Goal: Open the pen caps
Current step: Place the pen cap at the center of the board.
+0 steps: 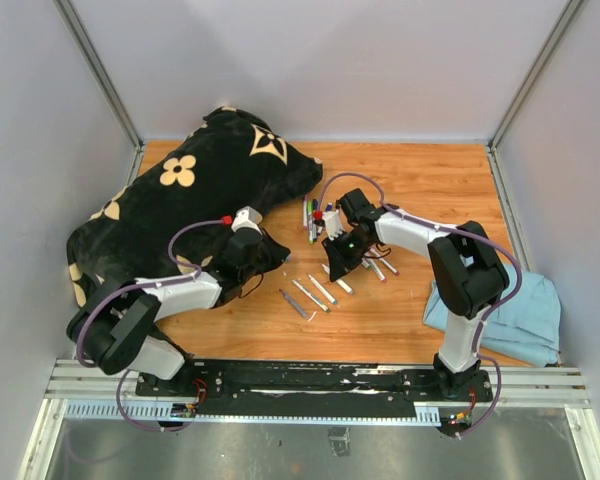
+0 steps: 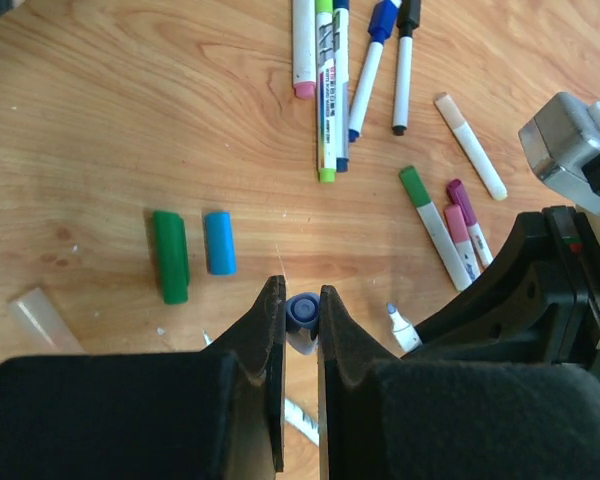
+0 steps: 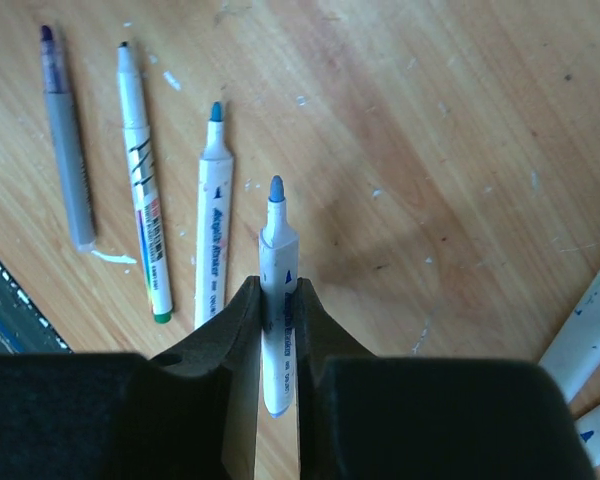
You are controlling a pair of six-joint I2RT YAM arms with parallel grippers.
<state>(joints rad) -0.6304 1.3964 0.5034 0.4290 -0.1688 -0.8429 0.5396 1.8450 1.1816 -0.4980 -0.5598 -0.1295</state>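
My left gripper (image 2: 302, 300) is shut on a dark blue pen cap (image 2: 302, 312), seen end-on between the fingertips just above the table. My right gripper (image 3: 278, 295) is shut on a white marker barrel (image 3: 280, 340) whose blue tip is bare. The two grippers are apart, left (image 1: 270, 255) and right (image 1: 338, 262). A loose green cap (image 2: 169, 255) and a light blue cap (image 2: 219, 242) lie on the wood. Capped markers lie farther out, with pink (image 2: 304, 90), blue (image 2: 384, 18), black (image 2: 409, 12), green (image 2: 414, 185) and purple (image 2: 458, 192) caps.
Three uncapped markers (image 3: 143, 200) lie side by side left of my right gripper; they also show in the top view (image 1: 310, 293). A black flower-print bag (image 1: 200, 190) fills the back left. A light blue cloth (image 1: 510, 310) lies at the right edge. A translucent cap (image 2: 40, 318) lies at left.
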